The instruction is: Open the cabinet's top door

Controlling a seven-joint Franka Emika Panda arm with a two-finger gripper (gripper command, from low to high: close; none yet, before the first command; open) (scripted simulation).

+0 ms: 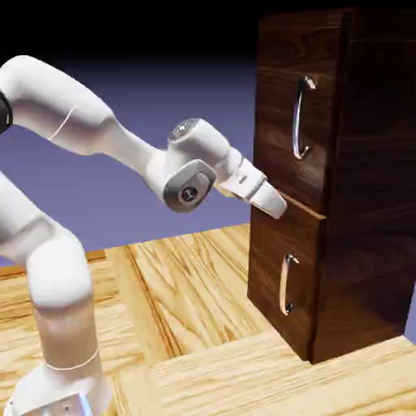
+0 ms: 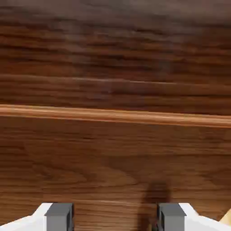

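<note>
The cabinet (image 1: 366, 187) is a tall dark wood box at the exterior view's right. Its top door (image 1: 280, 106) carries a long curved silver handle (image 1: 301, 118). The smaller panel below (image 1: 276, 268) has a shorter handle (image 1: 287, 284). My gripper (image 1: 279, 205) points at the cabinet front, right at the seam between the two panels and below the long handle. In the hand view, dark wood fills the picture, crossed by a lighter seam line (image 2: 115, 115). My gripper (image 2: 115, 219) is open, its grey fingertips (image 2: 59, 216) wide apart with nothing between them. Neither handle shows in that view.
The cabinet stands on a light wooden table (image 1: 187, 309). My white arm (image 1: 97, 130) comes in from the exterior view's left at mid-height.
</note>
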